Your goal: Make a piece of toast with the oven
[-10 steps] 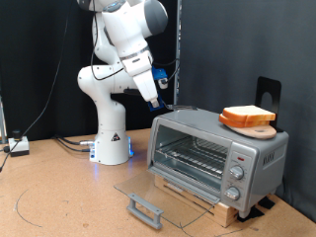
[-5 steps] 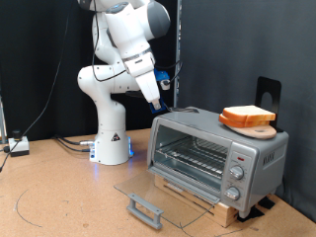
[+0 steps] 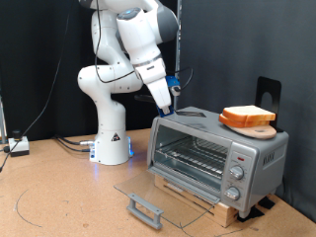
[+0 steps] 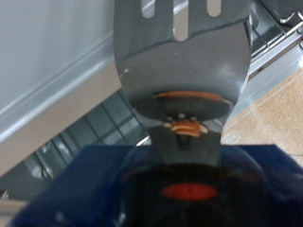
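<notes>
One oven (image 3: 217, 153) at table's right edge, glass door (image 3: 163, 197) dropped open, one rack inside. Two toasts (image 3: 247, 115) on board (image 3: 253, 126) atop oven. Gripper (image 3: 171, 102) above oven's left end grips one spatula (image 4: 180, 57).

A robotics lab: black curtain backdrop (image 3: 227, 49), tabletop cables (image 3: 59, 143), oven (image 3: 217, 148) on wooden bench.

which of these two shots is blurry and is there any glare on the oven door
Wrist view: soft and out of focus, the grey slotted spatula blade filling the frame. Exterior view: sharp, dark backdrop; the boxy silver-grey toaster oven has its glass door lying open, faint reflections only; gripper near the oven's top.
</notes>
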Robot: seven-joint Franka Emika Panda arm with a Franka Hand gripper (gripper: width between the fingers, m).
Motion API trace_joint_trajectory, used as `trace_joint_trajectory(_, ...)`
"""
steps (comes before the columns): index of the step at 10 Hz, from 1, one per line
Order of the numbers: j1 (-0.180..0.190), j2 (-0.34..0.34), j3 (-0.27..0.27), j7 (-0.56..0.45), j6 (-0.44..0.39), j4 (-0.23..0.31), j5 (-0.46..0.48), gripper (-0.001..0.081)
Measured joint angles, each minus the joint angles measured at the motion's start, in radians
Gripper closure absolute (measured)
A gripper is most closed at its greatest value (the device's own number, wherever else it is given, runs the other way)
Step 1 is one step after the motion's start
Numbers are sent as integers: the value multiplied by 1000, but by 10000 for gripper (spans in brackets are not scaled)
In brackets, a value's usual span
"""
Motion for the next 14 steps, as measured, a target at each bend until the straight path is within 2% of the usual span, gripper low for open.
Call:
trace_joint_trajectory(4, 14, 62, 34, 10, 25, 46, 67, 410)
trace_joint_trajectory(9, 15, 106, 70, 33, 28, 90, 84, 410)
trace_joint_trajectory(14, 15, 116, 84, 45, 18, 88, 73, 410)
